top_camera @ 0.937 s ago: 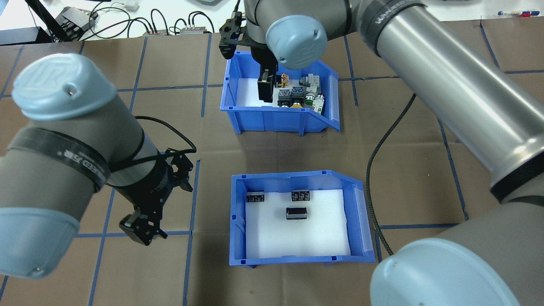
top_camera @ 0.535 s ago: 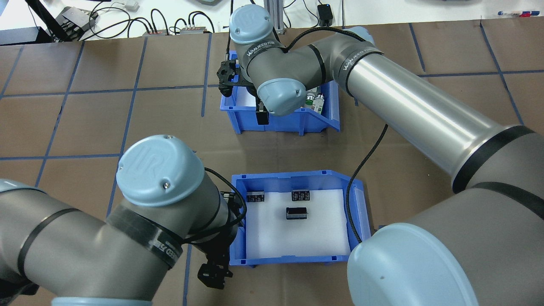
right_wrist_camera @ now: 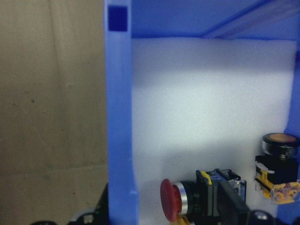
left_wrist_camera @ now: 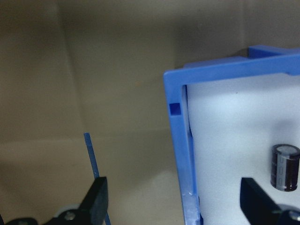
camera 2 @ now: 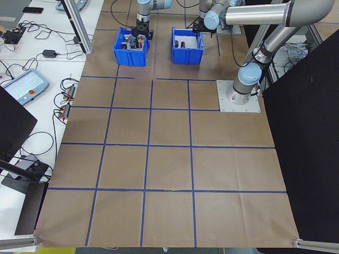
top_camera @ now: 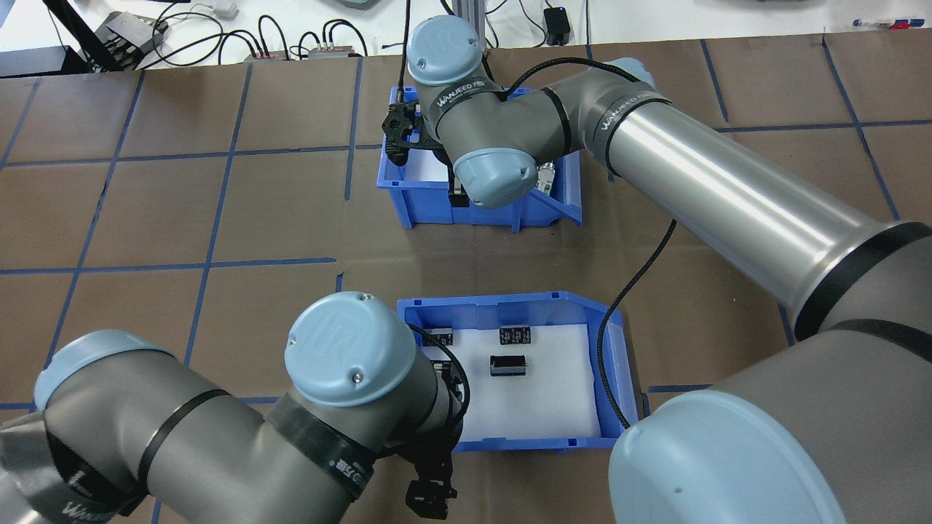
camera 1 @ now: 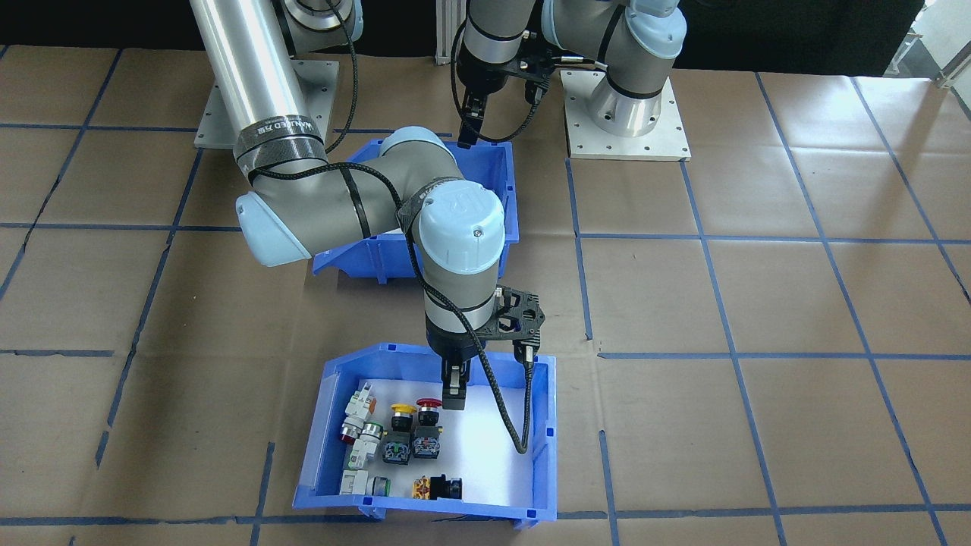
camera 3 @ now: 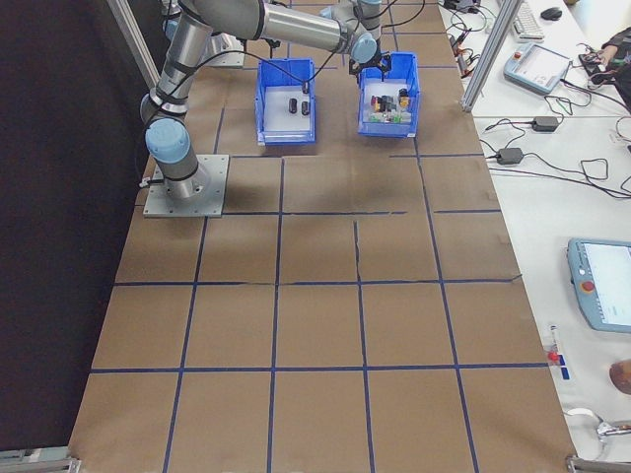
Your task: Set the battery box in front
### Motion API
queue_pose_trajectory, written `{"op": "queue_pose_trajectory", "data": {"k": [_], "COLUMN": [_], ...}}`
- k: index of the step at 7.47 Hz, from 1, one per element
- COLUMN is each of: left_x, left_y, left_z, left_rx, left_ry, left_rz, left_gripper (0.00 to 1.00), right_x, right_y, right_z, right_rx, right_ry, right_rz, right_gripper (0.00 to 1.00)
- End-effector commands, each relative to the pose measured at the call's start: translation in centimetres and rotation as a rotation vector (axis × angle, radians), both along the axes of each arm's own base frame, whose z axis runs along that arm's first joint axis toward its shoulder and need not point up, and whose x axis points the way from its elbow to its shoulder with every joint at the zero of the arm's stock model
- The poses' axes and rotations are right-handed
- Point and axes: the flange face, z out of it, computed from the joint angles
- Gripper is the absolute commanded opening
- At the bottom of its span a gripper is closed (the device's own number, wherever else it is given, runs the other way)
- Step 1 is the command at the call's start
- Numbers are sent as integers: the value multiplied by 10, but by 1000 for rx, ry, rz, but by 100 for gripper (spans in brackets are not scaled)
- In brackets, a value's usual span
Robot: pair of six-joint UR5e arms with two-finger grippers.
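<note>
We had swung our left pincer (fingers apart) astride the battery box wall, ready to grip.

Two grey-and-silver robot arms fill the lower and right of the overhead frame, their joints capped in pale blue with small screws. Black bands carry white lettering. Black cables trail along them to black grippers; square metal base plates show bolt holes.

Blue battery box (three batteries) upright.
</note>
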Motion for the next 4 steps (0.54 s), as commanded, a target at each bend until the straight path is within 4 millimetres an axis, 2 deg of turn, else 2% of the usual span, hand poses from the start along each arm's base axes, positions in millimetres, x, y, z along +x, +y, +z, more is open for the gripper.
{"op": "queue_pose_trajectory", "data": {"k": [1, 2, 3, 4], "left_x": [-27, -30, -33, -32], "left_y": [12, 11, 9, 9], "left_z": [-19, -24, -25, -26], "left_rx": [5, 7, 1, 1], "left_ry": [-8, -14, -9, -17], "left_rz": [4, 19, 52, 60], "left_gripper": [100, 100, 100, 100], "right_x": [1, -1, -1, -4], "right_y": [0, -1, -3, -4], "right_z": [2, 2, 7, 20], "right_rx": [0, 0, -8, -25], "right_ry": [-3, -3, -8, -13], "right_rz": [2, 1, 0, 1], "right_gripper": [28, 14, 4, 2]}}
